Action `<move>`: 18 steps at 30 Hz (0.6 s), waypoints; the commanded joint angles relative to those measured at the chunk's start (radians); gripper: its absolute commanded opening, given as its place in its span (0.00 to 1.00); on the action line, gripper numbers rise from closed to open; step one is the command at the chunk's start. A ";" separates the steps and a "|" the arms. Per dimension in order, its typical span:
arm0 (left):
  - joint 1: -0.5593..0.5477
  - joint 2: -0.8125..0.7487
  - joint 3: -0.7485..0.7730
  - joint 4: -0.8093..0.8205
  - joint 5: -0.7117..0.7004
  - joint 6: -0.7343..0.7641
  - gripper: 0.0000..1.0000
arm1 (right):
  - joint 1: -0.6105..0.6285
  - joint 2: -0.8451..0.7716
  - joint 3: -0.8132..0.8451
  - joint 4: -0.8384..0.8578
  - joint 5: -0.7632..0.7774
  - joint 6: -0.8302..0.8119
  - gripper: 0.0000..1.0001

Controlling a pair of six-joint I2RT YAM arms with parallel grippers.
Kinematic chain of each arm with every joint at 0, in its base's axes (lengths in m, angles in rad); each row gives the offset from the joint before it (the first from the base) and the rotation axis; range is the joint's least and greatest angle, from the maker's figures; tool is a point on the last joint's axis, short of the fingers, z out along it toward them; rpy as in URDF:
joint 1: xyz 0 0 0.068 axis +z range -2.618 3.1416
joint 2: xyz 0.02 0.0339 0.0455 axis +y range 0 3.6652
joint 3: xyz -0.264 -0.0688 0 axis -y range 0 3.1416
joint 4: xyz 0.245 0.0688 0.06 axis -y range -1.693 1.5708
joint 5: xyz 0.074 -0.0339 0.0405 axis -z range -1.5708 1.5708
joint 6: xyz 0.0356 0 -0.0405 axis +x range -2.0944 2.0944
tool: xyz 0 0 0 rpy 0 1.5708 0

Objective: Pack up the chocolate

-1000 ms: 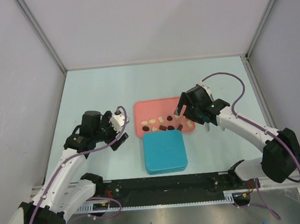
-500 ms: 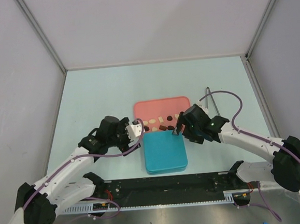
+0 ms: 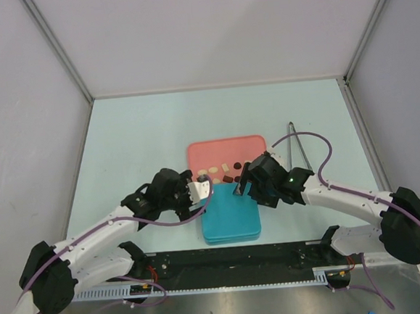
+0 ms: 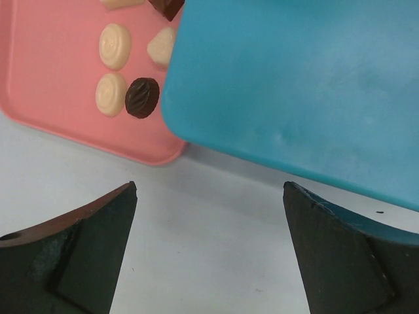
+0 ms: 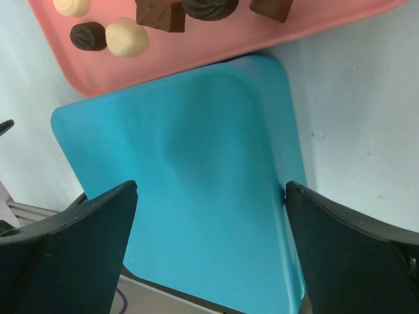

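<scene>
Several small chocolates (image 3: 226, 173), dark, brown and cream, lie in a pink tray (image 3: 226, 150) at mid-table. In front of it sits the teal box (image 3: 230, 215), closed under a plain lid. My left gripper (image 3: 202, 191) is open and empty at the box's far left corner; in the left wrist view it (image 4: 209, 186) hangs over bare table, with the box (image 4: 294, 85), the tray (image 4: 59, 78) and a dark chocolate (image 4: 142, 97) ahead. My right gripper (image 3: 243, 186) is open over the box's far right part; in the right wrist view it (image 5: 211, 188) straddles the lid (image 5: 196, 163).
Thin metal tongs (image 3: 297, 147) lie on the table to the right of the pink tray. Grey walls close in the left, right and back sides. The arm bases and a black rail run along the near edge.
Both grippers have moved down and inward to the teal box's far corners. The right gripper left the pink tray; the tongs now lie on the table at the right.
</scene>
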 commanded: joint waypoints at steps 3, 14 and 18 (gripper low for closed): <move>-0.028 0.006 -0.004 0.058 -0.012 -0.040 0.98 | 0.008 -0.007 0.002 0.058 0.013 0.040 1.00; -0.020 -0.092 0.022 -0.073 -0.099 -0.005 0.94 | -0.009 -0.073 0.005 -0.032 0.053 -0.004 1.00; -0.005 -0.137 0.073 -0.153 -0.109 0.004 0.92 | -0.024 -0.096 0.005 -0.048 0.055 -0.023 1.00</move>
